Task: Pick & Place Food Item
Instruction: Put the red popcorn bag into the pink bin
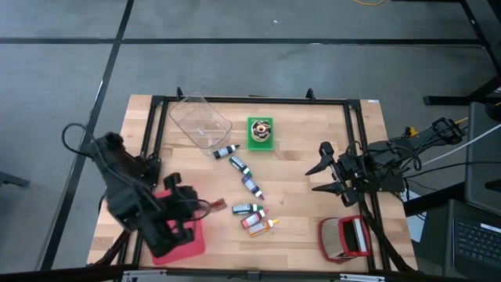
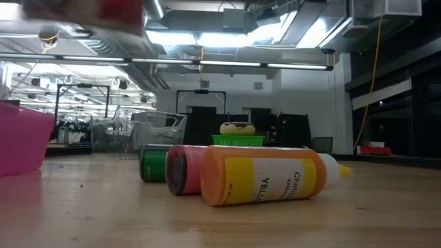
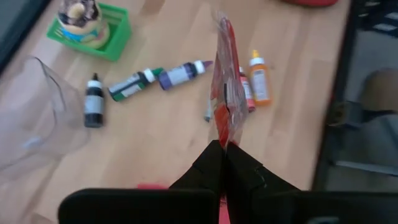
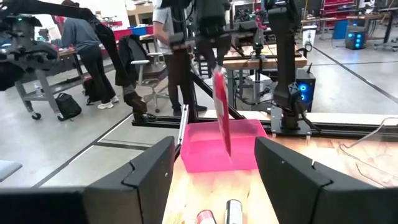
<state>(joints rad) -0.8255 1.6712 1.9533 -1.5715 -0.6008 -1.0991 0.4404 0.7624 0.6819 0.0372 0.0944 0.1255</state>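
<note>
Thin red food packet [image 3: 225, 99], edge-on, pinched in left gripper [image 3: 225, 155]

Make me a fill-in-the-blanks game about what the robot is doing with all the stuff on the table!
1. The left gripper is shut on a thin red ____.
2. Under that gripper sits a ____ bin.
3. The donut rests in a small ____ basket.
4. The right gripper has its fingers ____ and holds nothing.

Missing words: packet; pink; green; open
</note>
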